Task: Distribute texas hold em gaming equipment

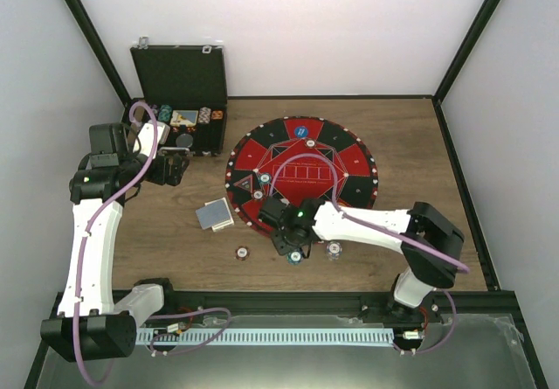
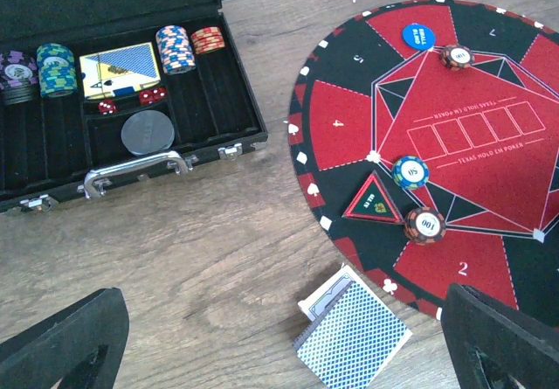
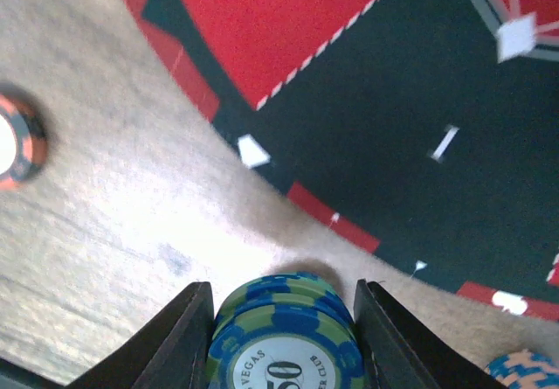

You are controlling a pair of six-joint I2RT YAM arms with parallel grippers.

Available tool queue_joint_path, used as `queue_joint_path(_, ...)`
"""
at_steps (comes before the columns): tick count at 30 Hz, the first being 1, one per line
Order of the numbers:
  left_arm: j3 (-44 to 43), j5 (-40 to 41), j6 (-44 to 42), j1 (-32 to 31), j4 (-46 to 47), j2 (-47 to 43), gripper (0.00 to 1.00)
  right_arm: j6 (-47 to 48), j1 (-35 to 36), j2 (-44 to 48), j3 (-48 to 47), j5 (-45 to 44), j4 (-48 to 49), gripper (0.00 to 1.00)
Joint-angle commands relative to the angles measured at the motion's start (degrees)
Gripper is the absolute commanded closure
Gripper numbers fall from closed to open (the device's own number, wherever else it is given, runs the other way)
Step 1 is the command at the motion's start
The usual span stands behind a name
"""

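- Progress, as judged: partly done. The round mat [image 1: 349, 157] already carries a blue disc [image 2: 418, 35] and three striped chips [image 2: 410, 172]. Two loose chips [image 1: 242, 252] lie on the worktop [image 2: 218, 258] just off its near rim.
- Remaining: several chip stacks [image 2: 175, 48] still sit in the open case [image 2: 52, 188]. The playing cards [image 2: 354, 336] lie undealt in one small pile beside the mat.
- Right claw [image 3: 284, 319]: pinching a short stack of blue-and-green chips [image 3: 284, 354] just outside the mat's edge.
- Left claw [image 2: 284, 336]: spread wide, empty, between case and mat.
- Materials: flat red-and-black printed mat; ridged, edge-striped discs; thin rectangular cards with cross-hatched backs; wood-grain worktop; black-lined case with a metal handle.
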State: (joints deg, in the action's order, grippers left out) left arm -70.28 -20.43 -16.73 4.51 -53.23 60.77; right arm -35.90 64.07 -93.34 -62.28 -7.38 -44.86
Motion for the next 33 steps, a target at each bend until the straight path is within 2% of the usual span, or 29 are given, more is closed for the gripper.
queue_joint_path(1, 0.1, 0.0, -0.2, 0.4, 0.1, -0.8, 0.00, 3.8, -4.6, 1.5, -4.7, -2.3, -2.2, 0.78)
queue_joint_path(7, -0.1, -0.4, 0.1, 0.4, -0.1, -0.9, 0.00, 12.6, -18.2, -2.8, -14.0, -4.4, -0.9, 0.78)
queue_joint_path(12, 0.3, -0.3, 0.1, 0.3, 0.0, -0.5, 0.00, 16.4, -28.4, -13.8, -25.9, -5.9, 0.2, 0.78)
queue_joint_path(17, 0.1, 0.2, -0.4, 0.4, -0.3, -0.5, 0.00, 17.9, -36.6, -24.8, -36.0, -3.3, 1.3, 0.79)
queue_joint_path(23, -0.1, 0.0, -0.6, 0.4, -0.5, -0.3, 0.00, 18.7, -41.8, -33.9, -44.9, -0.8, 1.0, 0.80)
queue_joint_path(33, -0.6, -0.3, -0.5, 0.3, -0.3, 0.7, 0.00, 19.5, -46.3, -45.0, -59.8, 0.1, -1.9, 0.81)
